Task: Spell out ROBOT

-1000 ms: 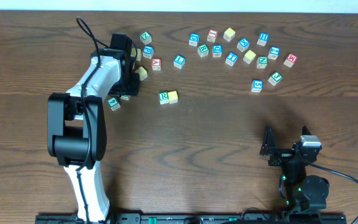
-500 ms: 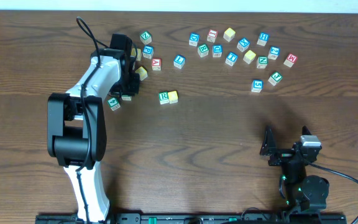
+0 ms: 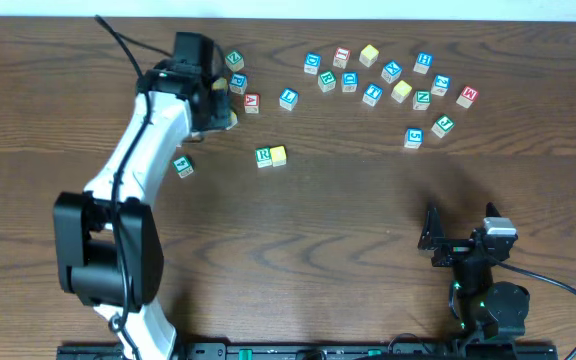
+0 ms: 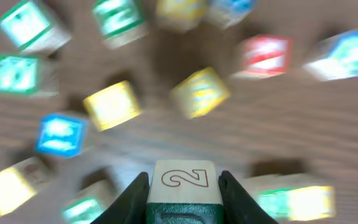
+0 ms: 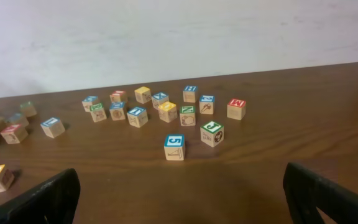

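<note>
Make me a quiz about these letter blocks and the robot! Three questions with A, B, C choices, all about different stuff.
1. What sits right against the green R cube?
A. a yellow-topped cube
B. a red-lettered cube
C. nothing

2. What colour edges the top of the 5 cube?
A. blue
B. red
C. yellow

3. What is the left pincer doing?
A. hanging open and empty
B. gripping a cube marked 2
C. lying flat on the table

Answers:
1 A: the overhead view shows the yellow top snug beside the R.
2 A: the right wrist view shows a blue border around the 5.
3 B: the left wrist view shows a finger on each side of that cube.
</note>
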Tool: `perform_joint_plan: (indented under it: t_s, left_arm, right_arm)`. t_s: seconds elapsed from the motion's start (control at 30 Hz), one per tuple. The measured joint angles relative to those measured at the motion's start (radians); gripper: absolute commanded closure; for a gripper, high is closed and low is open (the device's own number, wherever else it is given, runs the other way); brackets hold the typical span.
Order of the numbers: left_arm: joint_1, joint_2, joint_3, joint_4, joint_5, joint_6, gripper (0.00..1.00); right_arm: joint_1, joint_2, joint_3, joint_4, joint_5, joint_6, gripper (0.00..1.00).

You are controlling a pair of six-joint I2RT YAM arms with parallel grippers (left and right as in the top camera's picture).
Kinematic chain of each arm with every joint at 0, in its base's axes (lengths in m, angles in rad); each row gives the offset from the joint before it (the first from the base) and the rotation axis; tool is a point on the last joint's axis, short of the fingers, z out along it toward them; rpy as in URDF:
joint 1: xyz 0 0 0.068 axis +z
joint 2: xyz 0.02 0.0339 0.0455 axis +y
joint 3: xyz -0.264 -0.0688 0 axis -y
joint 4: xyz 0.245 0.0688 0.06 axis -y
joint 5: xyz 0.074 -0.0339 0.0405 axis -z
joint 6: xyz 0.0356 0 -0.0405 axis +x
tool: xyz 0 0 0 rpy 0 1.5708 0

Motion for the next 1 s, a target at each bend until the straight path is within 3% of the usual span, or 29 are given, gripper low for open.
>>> perform_joint_plan:
  t_s: [0.27, 0.53, 1.0]
  left_arm:
    - [-0.223, 0.011, 0.000, 0.137, 0.040, -0.121, 0.73]
    - [-0.408, 0.077, 0.000, 0.163, -0.095, -0.236, 0.73]
    - [-0.430, 0.191, 0.000, 0.171, -0.233, -0.291, 0.73]
  right_arm:
    - [0.000, 0.000, 0.000, 0.000, 0.000, 0.000, 0.01]
    - [0.000, 0.000, 0.000, 0.000, 0.000, 0.000, 0.01]
    - [0.000, 0.000, 0.000, 0.000, 0.000, 0.000, 0.01]
